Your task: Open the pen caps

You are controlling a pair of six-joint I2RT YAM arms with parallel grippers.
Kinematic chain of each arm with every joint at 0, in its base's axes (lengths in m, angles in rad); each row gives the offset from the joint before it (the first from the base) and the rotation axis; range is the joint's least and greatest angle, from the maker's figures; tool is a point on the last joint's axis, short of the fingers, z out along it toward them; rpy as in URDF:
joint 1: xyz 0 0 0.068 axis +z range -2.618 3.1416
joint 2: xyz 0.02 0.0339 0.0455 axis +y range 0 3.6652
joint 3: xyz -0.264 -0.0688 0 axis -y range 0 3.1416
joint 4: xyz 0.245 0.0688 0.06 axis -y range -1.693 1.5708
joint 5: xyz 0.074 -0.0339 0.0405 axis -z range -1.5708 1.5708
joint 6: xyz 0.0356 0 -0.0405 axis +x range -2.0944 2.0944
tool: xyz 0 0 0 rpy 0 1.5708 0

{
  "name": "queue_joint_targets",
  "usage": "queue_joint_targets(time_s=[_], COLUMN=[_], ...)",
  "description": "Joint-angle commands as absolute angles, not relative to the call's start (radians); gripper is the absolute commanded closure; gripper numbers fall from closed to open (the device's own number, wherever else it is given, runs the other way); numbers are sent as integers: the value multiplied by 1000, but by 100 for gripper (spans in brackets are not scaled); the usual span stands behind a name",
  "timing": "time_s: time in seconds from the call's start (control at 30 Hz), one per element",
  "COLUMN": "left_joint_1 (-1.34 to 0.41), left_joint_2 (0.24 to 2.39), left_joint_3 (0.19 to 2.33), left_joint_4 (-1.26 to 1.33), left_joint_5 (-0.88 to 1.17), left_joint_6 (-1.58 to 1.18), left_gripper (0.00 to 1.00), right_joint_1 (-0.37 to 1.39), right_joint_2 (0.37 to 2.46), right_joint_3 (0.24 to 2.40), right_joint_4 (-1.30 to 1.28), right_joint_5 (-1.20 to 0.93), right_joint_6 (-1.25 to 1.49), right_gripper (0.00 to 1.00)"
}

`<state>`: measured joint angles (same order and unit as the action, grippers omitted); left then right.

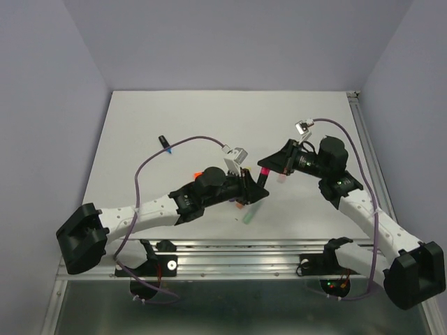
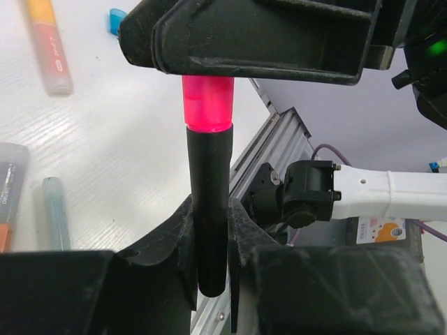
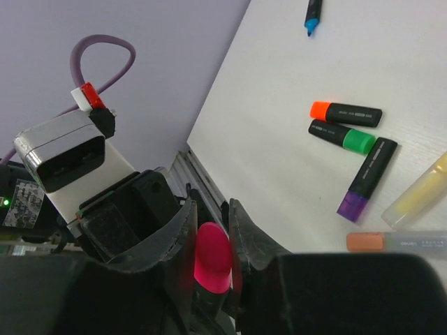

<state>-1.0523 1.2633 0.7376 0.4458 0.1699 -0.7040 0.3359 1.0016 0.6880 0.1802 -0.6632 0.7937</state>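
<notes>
**A:** where's the pink cap at?

**B:** pinched in the right end effector, up over the tabletop. Left end effector is clamped on the black pen body, cap on.

A white surface sits boxed in by plain lavender walls at the back and on both sides. An aluminium rail edges its near side, and a second rail runs along its right. The light is soft and even, shadows faint
</notes>
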Motion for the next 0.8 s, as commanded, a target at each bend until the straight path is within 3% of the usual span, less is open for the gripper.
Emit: queue_joint_targets(time_s=[0.0,0.23,0.5,0.57,0.77], left_joint_1=[-1109,-1149,-1155,-1154,-1073], left_joint_2=[1134,1017,970,968,1054], left_joint_3=[654,503,477,491,710], left_joint_4=[537,546,551,522,8], left_joint_5=[216,163,134,117,-192], left_joint_6=[-750,-837,-830,-830,-827], left_gripper=[100,100,100,100,100], right_joint_1=[263,192,170,170,170], right_joint_2=[1106,1203,1184,1149,1166], right_joint_3=[793,899,893,887,919], right_joint_4=[230,279,270,255,-90], right_joint_5=[-437,-472,-561,-500,-173], right_joint_6=[722,729,710,683,557], right_gripper=[99,99,99,99,99])
